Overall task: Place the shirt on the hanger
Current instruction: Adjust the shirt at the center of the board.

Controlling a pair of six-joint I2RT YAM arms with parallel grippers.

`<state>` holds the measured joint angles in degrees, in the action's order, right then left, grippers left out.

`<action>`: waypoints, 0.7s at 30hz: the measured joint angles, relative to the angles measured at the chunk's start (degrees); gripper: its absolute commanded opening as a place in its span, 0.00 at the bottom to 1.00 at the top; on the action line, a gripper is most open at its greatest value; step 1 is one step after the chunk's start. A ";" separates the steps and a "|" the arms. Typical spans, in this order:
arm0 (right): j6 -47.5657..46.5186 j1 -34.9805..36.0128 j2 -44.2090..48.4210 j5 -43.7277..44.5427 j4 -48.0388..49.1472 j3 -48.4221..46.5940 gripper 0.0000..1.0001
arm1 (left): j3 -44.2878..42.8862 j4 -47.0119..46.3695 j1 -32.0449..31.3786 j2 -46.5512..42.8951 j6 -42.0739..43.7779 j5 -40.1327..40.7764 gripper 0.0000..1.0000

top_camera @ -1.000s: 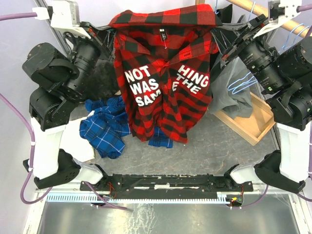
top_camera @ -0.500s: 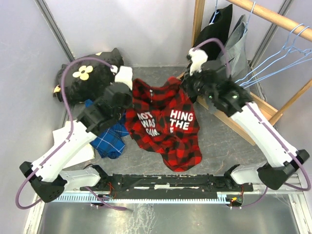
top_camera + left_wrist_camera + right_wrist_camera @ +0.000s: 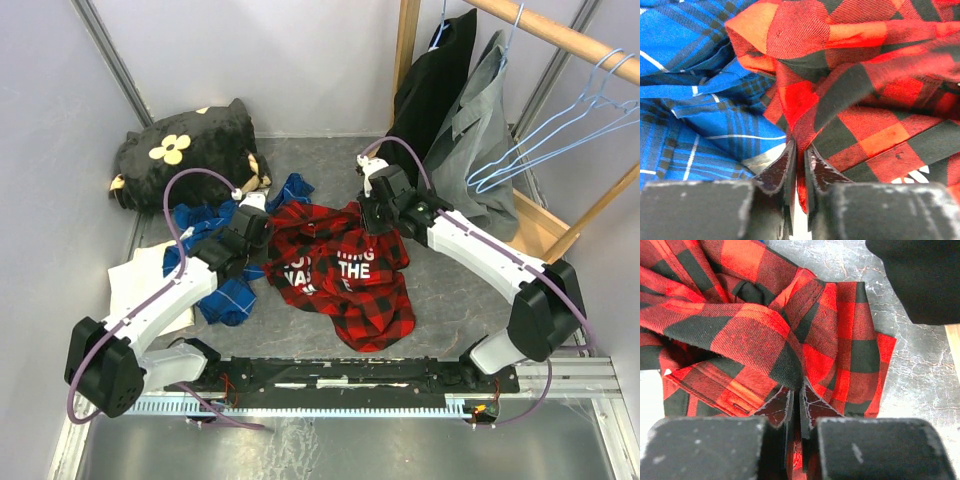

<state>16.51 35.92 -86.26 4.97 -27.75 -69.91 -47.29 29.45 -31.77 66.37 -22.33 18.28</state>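
Note:
The red-and-black plaid shirt with white lettering lies bunched on the grey table in the middle. My left gripper is shut on a fold at its left edge. My right gripper is shut on a fold at its upper right. The shirt fills part of the left wrist view and the right wrist view. Light-blue wire hangers hang from the wooden rail at the upper right, apart from both grippers.
A blue plaid shirt lies left of the red one, also in the left wrist view. A black flowered garment lies at the back left. Black and grey garments hang from the rail. A white cloth lies at left.
Both arms have come down from a high lift and lowered the shirt onto the table, where it has bunched up. Both grippers still hold it.

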 measured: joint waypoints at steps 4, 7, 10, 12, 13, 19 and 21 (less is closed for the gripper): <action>0.37 0.00 0.33 -0.50 1.22 0.02 0.68 | -0.31 -0.68 0.55 -0.46 0.07 -2.47 0.48; -0.11 0.00 2.51 -0.90 1.03 0.02 0.89 | -0.94 -0.70 0.55 -2.01 0.09 -3.63 0.59; -0.90 -0.04 5.49 -1.07 -0.26 0.00 0.99 | -1.68 -0.68 0.55 -4.37 0.26 -3.96 0.78; -1.31 -0.04 7.85 -0.81 -1.55 0.00 0.99 | -2.16 -0.61 0.55 -5.95 0.37 -4.17 0.84; -1.31 -0.04 8.72 -0.50 -2.05 0.02 0.99 | -2.27 -0.57 0.55 -6.54 0.42 -4.35 0.86; -2.03 -0.04 14.40 3.91 -7.82 1.11 0.99 | -2.40 0.37 0.55 -9.20 0.76 -4.44 0.92; -2.47 -0.04 15.37 4.42 -9.38 1.92 0.99 | -2.71 1.31 0.55 -9.18 0.79 -4.26 0.95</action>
<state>14.04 35.88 -70.89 9.39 -37.12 -67.99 -50.00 30.76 -31.22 57.19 -21.54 14.02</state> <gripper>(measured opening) 0.990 0.918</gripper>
